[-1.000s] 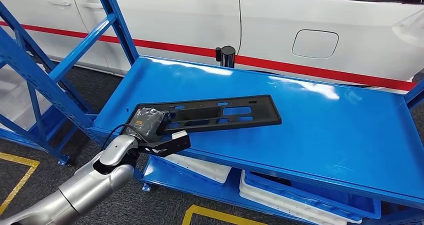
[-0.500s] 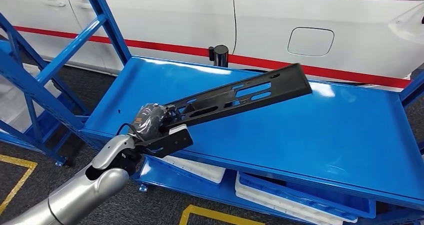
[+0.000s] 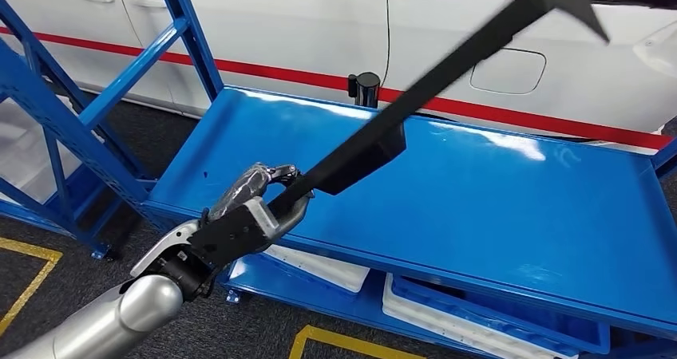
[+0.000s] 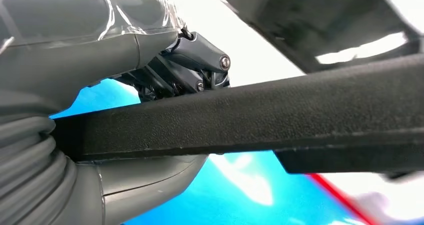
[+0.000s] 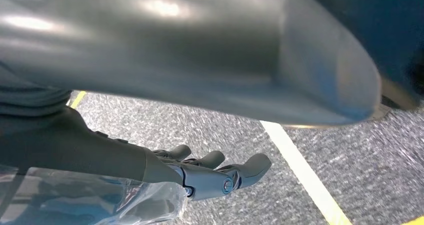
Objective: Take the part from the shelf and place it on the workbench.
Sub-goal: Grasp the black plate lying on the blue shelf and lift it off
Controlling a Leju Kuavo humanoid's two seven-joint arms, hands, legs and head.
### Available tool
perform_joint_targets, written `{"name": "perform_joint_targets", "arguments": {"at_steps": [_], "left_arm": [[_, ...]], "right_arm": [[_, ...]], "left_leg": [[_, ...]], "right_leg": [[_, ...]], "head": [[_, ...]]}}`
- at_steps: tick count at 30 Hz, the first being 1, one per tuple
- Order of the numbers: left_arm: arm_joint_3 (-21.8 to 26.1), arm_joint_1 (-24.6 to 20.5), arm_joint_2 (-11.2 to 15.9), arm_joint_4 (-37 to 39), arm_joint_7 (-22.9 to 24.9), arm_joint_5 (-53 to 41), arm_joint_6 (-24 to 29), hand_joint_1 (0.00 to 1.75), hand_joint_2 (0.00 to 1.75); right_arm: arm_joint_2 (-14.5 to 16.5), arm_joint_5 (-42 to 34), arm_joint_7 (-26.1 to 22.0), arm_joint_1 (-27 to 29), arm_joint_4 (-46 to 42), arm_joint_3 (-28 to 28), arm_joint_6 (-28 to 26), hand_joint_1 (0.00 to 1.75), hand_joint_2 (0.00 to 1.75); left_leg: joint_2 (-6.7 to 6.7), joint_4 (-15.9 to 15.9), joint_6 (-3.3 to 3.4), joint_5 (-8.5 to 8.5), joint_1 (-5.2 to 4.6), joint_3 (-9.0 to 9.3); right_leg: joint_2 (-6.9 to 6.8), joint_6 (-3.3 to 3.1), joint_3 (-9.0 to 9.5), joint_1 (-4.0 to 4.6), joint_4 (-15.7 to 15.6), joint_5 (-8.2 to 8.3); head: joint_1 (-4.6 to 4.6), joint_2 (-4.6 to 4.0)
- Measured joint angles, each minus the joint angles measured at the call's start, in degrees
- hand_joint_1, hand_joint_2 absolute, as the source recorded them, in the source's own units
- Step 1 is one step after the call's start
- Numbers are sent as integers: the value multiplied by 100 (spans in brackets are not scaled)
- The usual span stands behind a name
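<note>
Black long part (image 3: 431, 84) gripped at near end by left robot hand (image 3: 254, 203), tilted up clear of blue shelf (image 3: 511, 207). Right robot hand (image 5: 210, 175) empty, fingers loosely extended.

Bright, even overhead light falls on my head view, throwing white glare patches across the glossy blue shelf top (image 3: 511, 207) and the white car body (image 3: 303, 24), while the far end of the black part (image 3: 447, 68) smears with motion blur against the car. At my left wrist the pebbled edge of the part is crisp close up, but the shelf blue and the glare spots behind it are out of focus, and the plastic wrap over my left hand (image 4: 125, 40) catches streaky highlights. At my right wrist, soft blurred reflections lie on a curved grey surface (image 5: 190, 50), and the speckled floor (image 5: 370, 175) with its yellow line (image 5: 305, 177) is grainy and dimmer around my right hand (image 5: 210, 177).
</note>
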Motion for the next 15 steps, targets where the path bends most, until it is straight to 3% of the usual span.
{"name": "perform_joint_targets", "arguments": {"at_steps": [3,5,6,8,9,10,11,12,14,15], "left_arm": [[28,80,23,-263,-270,398,103,175,0],[66,145,44,-431,-454,629,129,175,0],[88,166,52,-506,-543,728,135,175,0],[117,217,68,-623,-697,881,144,175,0],[123,266,76,-676,-766,941,149,175,0],[126,332,86,-724,-840,992,152,175,0],[129,403,93,-769,-919,1031,155,175,0],[132,470,98,-815,-1008,1066,156,175,0],[140,575,101,-902,-1188,1109,158,175,0],[144,622,101,-943,-1270,1127,158,175,0]], "right_arm": [[2,3,1,12,0,-4,-10,0,0],[6,8,-8,16,1,-5,-22,0,0],[9,11,-21,11,1,-7,-27,0,0],[8,13,-50,6,1,-8,-35,0,0],[9,13,-61,6,1,-9,-37,0,0],[9,13,-66,8,2,-10,-40,0,0],[8,11,-68,10,2,-11,-42,0,0],[9,9,-69,10,2,-12,-44,0,0],[13,2,-70,6,2,-16,-46,0,0],[15,-2,-70,4,2,-19,-46,0,0]], "left_leg": [[0,24,-56,-18,-12,-23],[5,193,-117,-147,-3,-89],[7,455,-158,-299,10,-203],[13,1273,-238,-680,47,-569],[15,1661,-266,-816,64,-750],[16,1851,-280,-846,75,-843],[17,1796,-281,-763,84,-819],[18,1496,-272,-585,90,-680],[17,597,-219,-202,74,-250],[17,261,-189,-93,59,-91]], "right_leg": [[7,-71,41,12,-112,6],[7,-125,51,-13,-129,19],[5,-150,56,-28,-137,24],[2,-176,56,-31,-135,23],[1,-178,56,-31,-135,22],[3,-178,59,-31,-134,21],[8,-178,63,-31,-134,20],[15,-176,71,-31,-134,19],[26,-162,83,-19,-131,11],[27,-147,79,-9,-128,8]], "head": [[2,1],[-9,0],[-16,-1],[-32,-1],[-32,-1],[-33,0],[-33,0],[-33,1],[-33,-1],[-32,-1]]}}
